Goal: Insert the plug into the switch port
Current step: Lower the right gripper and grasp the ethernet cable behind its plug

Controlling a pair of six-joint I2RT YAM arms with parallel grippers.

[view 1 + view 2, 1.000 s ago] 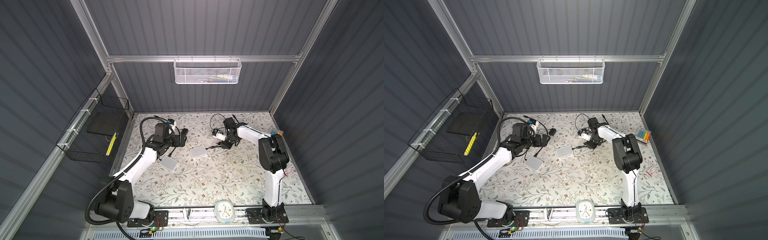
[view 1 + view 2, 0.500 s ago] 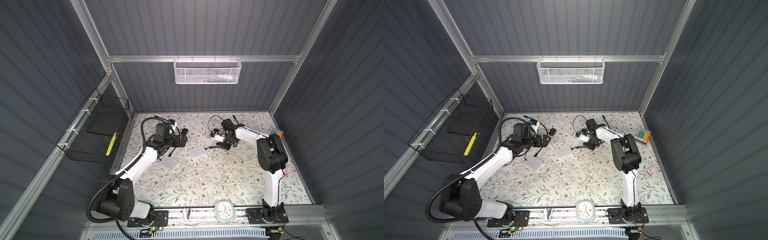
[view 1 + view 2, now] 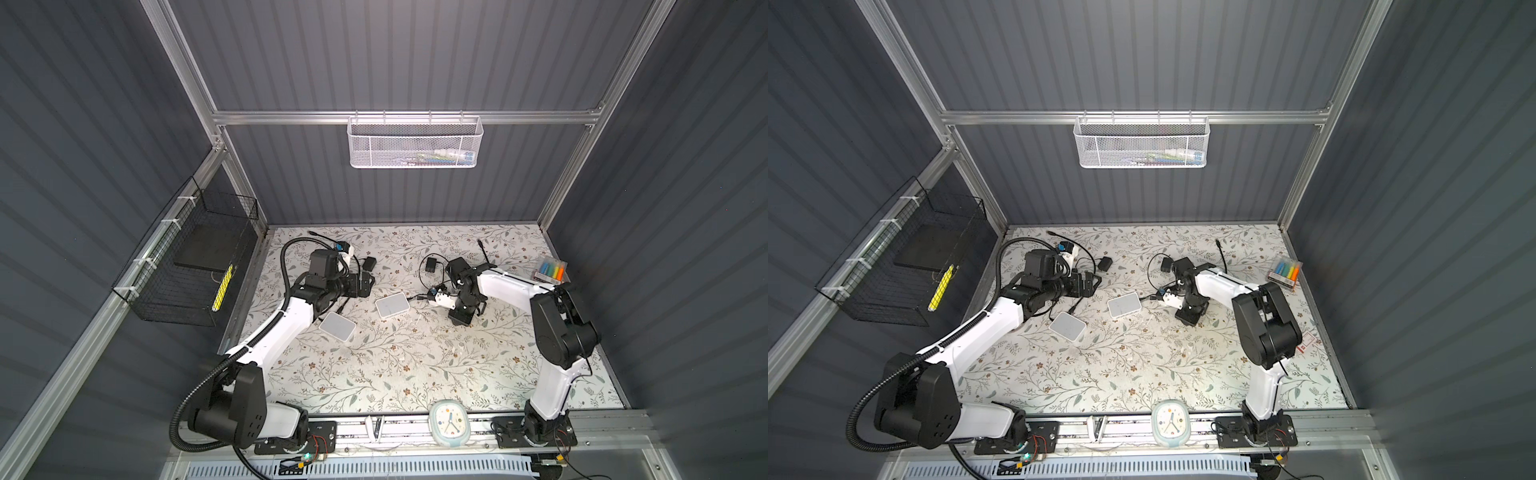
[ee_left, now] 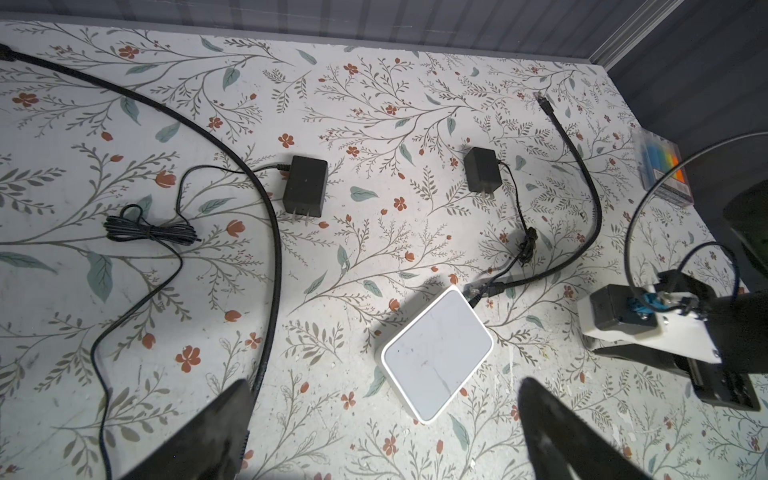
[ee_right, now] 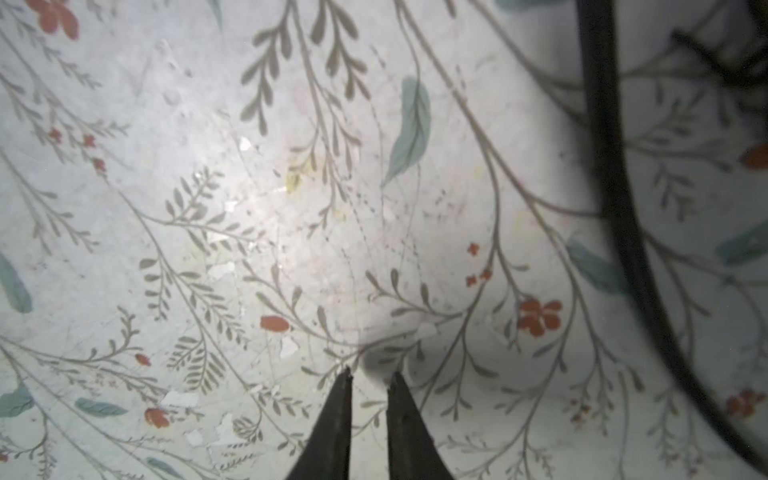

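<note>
**Black plug lies loose beside the white switch**

Thick black cable (image 4: 589,183) ends in the plug (image 4: 484,289), which rests on the worktop (image 4: 332,104) just beside a corner of the switch (image 4: 436,353) and looks unseated. Doing this well, I judge, means pinching the plug body just behind its tip, squaring it to the port, then pushing straight in while the switch is braced. The right jaws stand a narrow gap apart, fingertips (image 5: 338,415) over bare worktop, gripping nothing. The left jaws gape wide and empty, hanging near the switch.
</note>
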